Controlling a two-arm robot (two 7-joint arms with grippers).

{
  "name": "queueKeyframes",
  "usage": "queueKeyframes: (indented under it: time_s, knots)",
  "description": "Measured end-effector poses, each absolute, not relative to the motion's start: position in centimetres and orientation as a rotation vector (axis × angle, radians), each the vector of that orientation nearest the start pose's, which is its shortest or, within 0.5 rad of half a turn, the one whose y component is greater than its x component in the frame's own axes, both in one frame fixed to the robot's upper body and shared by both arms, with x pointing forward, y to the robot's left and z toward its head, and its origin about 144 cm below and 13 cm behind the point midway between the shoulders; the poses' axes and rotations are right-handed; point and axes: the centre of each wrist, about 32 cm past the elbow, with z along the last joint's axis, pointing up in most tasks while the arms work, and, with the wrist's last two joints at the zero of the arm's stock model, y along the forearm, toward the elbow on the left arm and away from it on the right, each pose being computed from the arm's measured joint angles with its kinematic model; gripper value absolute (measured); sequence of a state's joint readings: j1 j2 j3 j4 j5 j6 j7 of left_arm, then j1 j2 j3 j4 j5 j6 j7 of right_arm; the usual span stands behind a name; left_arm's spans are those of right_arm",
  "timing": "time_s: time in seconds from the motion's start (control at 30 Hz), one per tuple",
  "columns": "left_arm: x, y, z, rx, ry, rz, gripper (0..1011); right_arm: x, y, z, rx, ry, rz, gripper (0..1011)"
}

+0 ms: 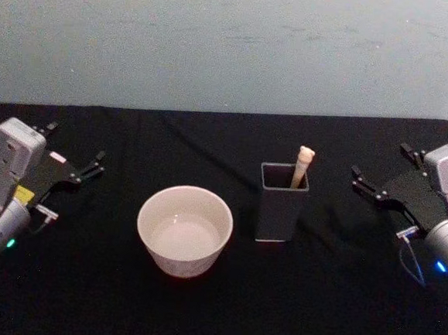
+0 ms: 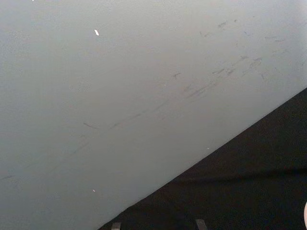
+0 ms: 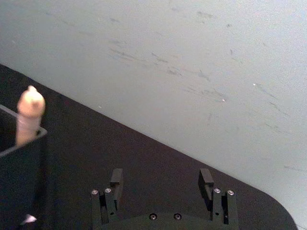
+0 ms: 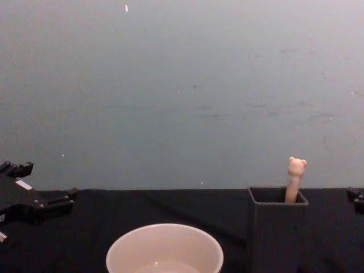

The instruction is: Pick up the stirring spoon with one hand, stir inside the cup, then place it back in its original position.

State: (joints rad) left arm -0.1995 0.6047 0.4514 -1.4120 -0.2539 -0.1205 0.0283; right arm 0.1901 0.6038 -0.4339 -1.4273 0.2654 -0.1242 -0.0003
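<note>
Spoon in holder, cup just L – L gripper, R gripper flank, spread.

No text, label or number can be read anywhere.

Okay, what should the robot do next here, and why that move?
Probably reach the right gripper, open and nearest, toward the stirring spoon, whose bear-head handle sticks up from the dark holder. Nothing is held yet; the left gripper sits farther off.
</note>
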Motion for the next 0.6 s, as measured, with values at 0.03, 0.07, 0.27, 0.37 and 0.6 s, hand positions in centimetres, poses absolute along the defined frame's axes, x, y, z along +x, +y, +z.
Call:
queueKeyframes:
  time_s: [0.03, 0.07, 0.27, 0.37, 0.6]
  knots:
    - [48.9, 31.0, 114.0, 0.304, -0.285, 1.248, 1001, 48.7, -31.1, 114.6, -0.273, -0.268, -1.221, 1002]
    - [48.9, 31.0, 114.0, 0.304, -0.285, 1.248, 1001, 48.6, -31.1, 114.7, -0.267, -0.260, -1.213, 1002]
    - [48.9, 31.0, 114.0, 0.305, -0.285, 1.248, 1001, 48.0, -31.5, 116.0, -0.205, -0.153, -1.117, 1000]
    - [48.9, 31.0, 114.0, 0.304, -0.285, 1.248, 1001, 47.8, -31.6, 116.6, -0.169, -0.102, -1.044, 1000]
    - [48.9, 31.0, 114.0, 0.304, -0.285, 1.248, 1001, 47.9, -31.6, 117.4, -0.101, -0.020, -0.897, 1002]
